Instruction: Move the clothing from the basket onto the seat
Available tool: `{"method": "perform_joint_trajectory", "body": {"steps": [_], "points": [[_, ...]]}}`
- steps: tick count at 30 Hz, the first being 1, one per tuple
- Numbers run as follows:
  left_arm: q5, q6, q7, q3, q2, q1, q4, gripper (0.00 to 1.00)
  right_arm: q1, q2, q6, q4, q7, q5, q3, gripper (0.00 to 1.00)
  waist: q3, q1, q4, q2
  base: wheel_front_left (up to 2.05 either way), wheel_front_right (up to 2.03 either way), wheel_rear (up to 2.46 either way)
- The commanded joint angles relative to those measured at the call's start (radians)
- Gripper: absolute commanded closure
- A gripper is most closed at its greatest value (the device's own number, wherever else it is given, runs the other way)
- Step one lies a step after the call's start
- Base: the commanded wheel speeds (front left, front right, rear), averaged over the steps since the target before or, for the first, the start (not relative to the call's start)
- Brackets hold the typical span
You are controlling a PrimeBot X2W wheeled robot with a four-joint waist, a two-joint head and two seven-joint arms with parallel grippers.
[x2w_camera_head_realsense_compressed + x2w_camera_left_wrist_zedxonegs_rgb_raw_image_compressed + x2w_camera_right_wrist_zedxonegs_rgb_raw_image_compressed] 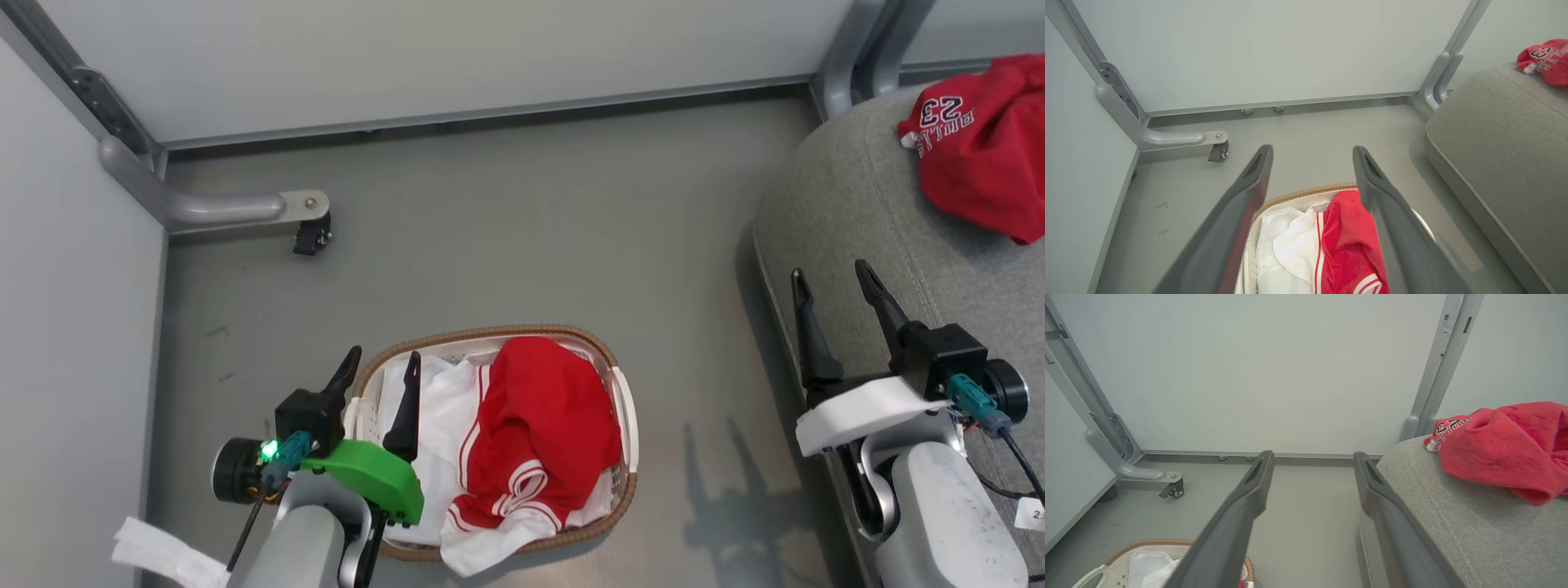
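A red garment with white stripes (539,433) lies crumpled in the white basket (624,392), over its white cloth liner; the left wrist view shows the same garment (1349,245) and the basket's brown rim (1306,191). My left gripper (382,363) hovers open over the basket's left end, nothing between its fingers. A second red garment with "23" lettering (984,143) rests on the grey seat (857,204) at the right, also visible as red cloth (1506,447) on the cushion (1453,522). My right gripper (833,282) stands open above the seat's left edge, empty.
Pale panel walls close off the back and left. A grey frame leg with a caster (310,233) juts over the floor at the back left, and a frame post (849,57) stands at the back right. Grey floor (531,229) lies between basket and wall.
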Motion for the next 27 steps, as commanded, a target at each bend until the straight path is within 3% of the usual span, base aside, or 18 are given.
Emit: {"method": "perform_joint_trajectory", "body": {"steps": [1, 13, 27], "points": [[-0.011, 0.001, -0.001, -0.007, 0.003, -0.042, 0.019, 0.0, -0.025, -0.002, -0.001, -0.009, -0.002, 0.0, 0.002, 0.0, 0.118, 0.0, -0.074, 0.0, 0.0, 0.0, 0.0], [-0.033, 0.0, -0.001, -0.153, 0.005, -0.235, 0.268, 0.0, -0.14, -0.002, -0.001, -0.049, -0.002, 0.058, 0.056, 0.0, 0.362, 0.0, -0.204, 0.0, 0.0, 0.0, 0.0], [-0.148, -0.018, 0.01, -0.285, 0.005, -0.35, 0.482, 0.0, -0.203, -0.002, -0.001, -0.082, -0.002, 0.128, 0.141, 0.0, 0.525, 0.0, -0.307, 0.0, 0.0, 0.0, 0.0]]}}
